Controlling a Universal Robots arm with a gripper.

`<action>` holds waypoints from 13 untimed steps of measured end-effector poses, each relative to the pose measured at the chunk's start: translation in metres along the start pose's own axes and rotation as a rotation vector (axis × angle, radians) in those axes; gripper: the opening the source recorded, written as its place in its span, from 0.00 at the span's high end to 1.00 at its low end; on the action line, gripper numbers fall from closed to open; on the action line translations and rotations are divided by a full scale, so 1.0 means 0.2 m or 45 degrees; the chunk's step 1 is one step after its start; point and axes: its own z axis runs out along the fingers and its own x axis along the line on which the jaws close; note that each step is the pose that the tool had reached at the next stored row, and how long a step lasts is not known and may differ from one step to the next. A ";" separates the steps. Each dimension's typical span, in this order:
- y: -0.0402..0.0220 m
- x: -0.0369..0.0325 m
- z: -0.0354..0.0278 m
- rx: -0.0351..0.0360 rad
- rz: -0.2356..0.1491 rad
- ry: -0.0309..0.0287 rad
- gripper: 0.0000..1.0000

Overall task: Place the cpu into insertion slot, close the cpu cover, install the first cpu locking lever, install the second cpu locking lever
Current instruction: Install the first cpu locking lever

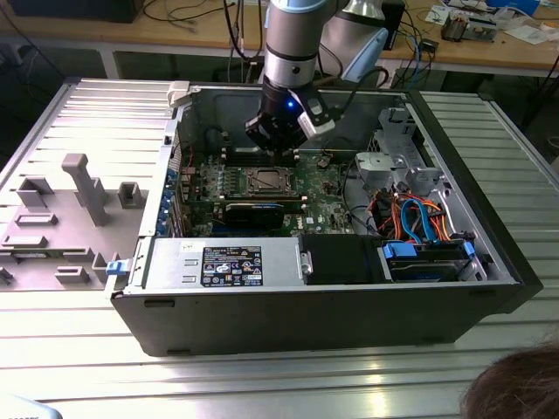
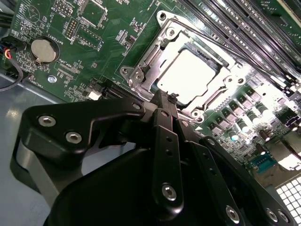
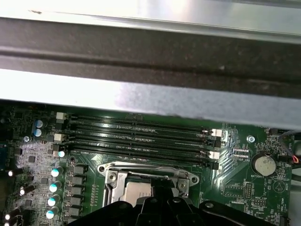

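Observation:
The cpu point(image 2: 186, 75) lies flat in the socket on the green motherboard point(image 2: 101, 37), its silver top bright under the light. The cpu cover point(image 2: 165, 33) is down around it as a silver frame. A thin locking lever point(image 2: 225, 51) runs along the frame's side next to the memory slots. My gripper point(image 2: 164, 100) hovers just above the socket's edge, fingers shut together with nothing between them. In the exterior view the gripper point(image 1: 281, 148) hangs over the back of the socket point(image 1: 266, 181). In the first wrist view the cpu point(image 3: 137, 192) and cover point(image 3: 141, 168) sit just beyond the fingertips point(image 3: 162, 187).
The open computer case point(image 1: 314, 305) stands on a ribbed metal table. Its rear wall point(image 3: 150, 61) rises close behind the gripper. Memory slots point(image 3: 141, 134), a coin battery point(image 3: 262, 165), a black expansion card point(image 1: 255, 212) and drive cables point(image 1: 419, 223) surround the socket. A person's head point(image 1: 515, 388) shows at the corner.

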 end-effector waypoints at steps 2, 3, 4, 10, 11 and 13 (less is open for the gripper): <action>0.000 0.000 -0.008 0.0000 0.000 0.0000 0.89; 0.001 0.001 -0.015 -0.0001 0.000 0.0000 0.89; 0.001 0.001 -0.020 0.0000 0.000 0.0001 0.89; 0.002 0.001 -0.044 -0.0001 0.000 -0.0001 0.89; 0.002 0.002 -0.049 0.0000 0.000 0.0000 0.89; 0.002 0.002 -0.058 0.0000 0.000 0.0000 0.89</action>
